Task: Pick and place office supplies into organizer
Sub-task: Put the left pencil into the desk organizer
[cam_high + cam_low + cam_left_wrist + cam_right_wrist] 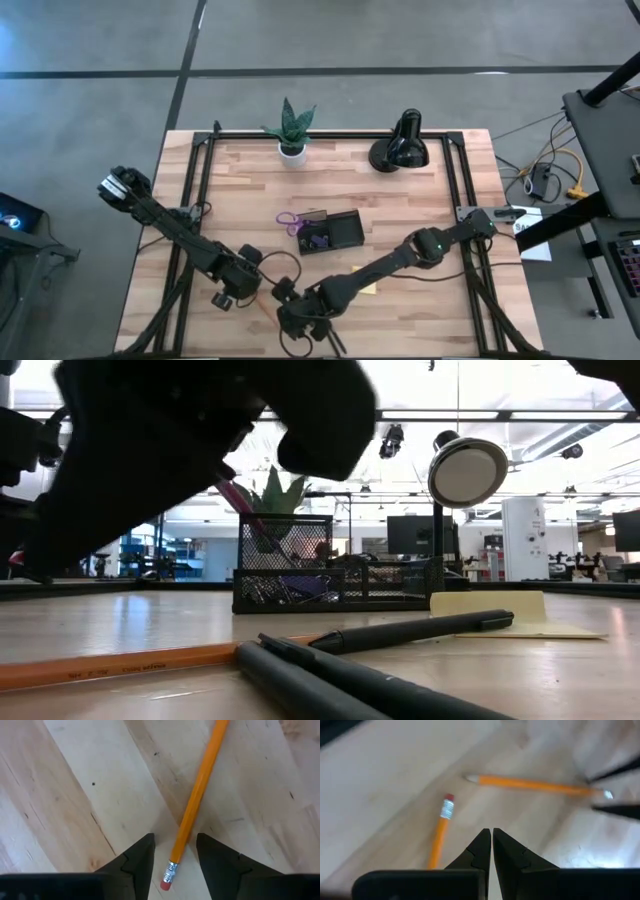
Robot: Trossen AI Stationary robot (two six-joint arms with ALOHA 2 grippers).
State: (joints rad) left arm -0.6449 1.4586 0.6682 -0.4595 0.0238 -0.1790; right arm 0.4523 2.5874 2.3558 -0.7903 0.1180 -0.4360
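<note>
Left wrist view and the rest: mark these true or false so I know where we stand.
1. The left gripper is open astride the orange pencil. True.
2. The right gripper is wide open. False: it is shut, holding nothing.
3. The organizer stands mid-table. True.
4. The desk lamp has tipped over. False: it stands upright at the far edge.
5. Two orange pencils lie below the right gripper. True.

Black mesh organizer (335, 232) sits mid-worktop, holding purple-handled scissors (289, 219), handles sticking out over its side. Orange pencil (195, 805) with red eraser lies flat. Black pens (400, 632) and yellow sticky-note pad (500, 610) lie near the front edge.
</note>
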